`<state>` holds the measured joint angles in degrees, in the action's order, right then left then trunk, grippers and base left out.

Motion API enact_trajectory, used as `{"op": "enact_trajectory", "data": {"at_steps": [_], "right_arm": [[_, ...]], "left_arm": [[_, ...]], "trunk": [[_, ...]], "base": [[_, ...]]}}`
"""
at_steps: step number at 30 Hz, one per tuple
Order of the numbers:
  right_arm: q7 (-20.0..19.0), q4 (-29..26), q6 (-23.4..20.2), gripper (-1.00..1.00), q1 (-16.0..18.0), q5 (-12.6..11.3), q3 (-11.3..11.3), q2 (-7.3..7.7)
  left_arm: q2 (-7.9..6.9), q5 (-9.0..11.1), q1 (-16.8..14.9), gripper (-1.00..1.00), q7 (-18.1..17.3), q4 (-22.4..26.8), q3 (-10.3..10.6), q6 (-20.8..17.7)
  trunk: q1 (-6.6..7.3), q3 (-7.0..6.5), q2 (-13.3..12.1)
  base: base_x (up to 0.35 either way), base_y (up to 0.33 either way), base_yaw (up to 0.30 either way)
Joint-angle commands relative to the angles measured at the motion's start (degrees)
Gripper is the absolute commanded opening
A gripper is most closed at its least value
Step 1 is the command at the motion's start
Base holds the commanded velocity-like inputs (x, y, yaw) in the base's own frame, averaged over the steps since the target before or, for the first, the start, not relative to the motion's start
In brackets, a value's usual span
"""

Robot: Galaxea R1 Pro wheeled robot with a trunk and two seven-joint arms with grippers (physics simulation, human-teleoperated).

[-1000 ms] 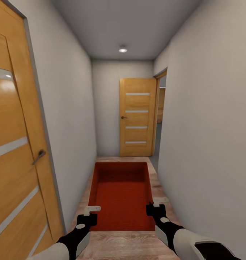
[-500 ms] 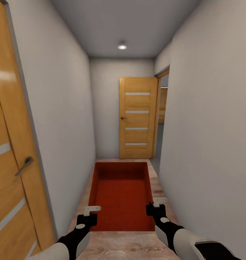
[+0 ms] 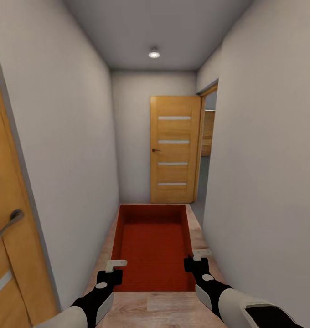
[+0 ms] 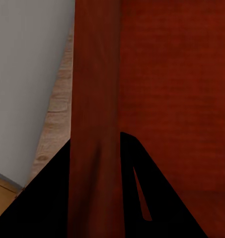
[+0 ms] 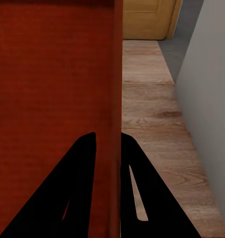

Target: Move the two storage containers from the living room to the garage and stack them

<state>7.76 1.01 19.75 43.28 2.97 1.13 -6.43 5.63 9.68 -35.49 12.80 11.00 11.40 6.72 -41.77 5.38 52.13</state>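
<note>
I hold one red-orange open-top storage container (image 3: 152,241) level in front of me, above a light wood-plank hallway floor. My left gripper (image 3: 113,269) is shut on its left wall near the front corner, and my right gripper (image 3: 193,259) is shut on its right wall. In the left wrist view the dark fingers of the left gripper (image 4: 95,144) straddle the red wall (image 4: 95,89). In the right wrist view the right gripper (image 5: 108,135) pinches the thin wall (image 5: 117,74). The container is empty. The living room and the garage are out of view.
Pale walls close in on both sides of this narrow hallway. A wooden door with pale stripes (image 3: 174,148) stands at the far end beside an open doorway (image 3: 209,146) with grey floor beyond. Another wooden door (image 3: 4,237) with a lever handle is close at my left.
The whole view has advanced down the hallway: the left door has slid toward the picture's edge and the far door looks nearer. The container and both grippers keep their places in the view.
</note>
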Motion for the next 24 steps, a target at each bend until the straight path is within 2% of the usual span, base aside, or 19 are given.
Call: {"op": "enact_trajectory", "data": {"at_steps": [1,24], "right_arm": [[0.51,0.14,0.29,-1.00,0.05,-0.69,-1.92,0.45],[0.50,0.17,0.25,-1.00,0.05,-0.69,-1.92,0.45]], "left_arm": [[-0.88,-0.01,-0.10,-1.00,0.83,0.12,-3.41,0.31],[-0.88,-0.01,-0.10,-1.00,0.83,0.07,-3.41,0.31]], "trunk": [[-0.04,0.09,0.07],[-0.04,0.09,0.07]], "base": [[0.321,0.000,0.000],[0.321,0.000,0.000]]}}
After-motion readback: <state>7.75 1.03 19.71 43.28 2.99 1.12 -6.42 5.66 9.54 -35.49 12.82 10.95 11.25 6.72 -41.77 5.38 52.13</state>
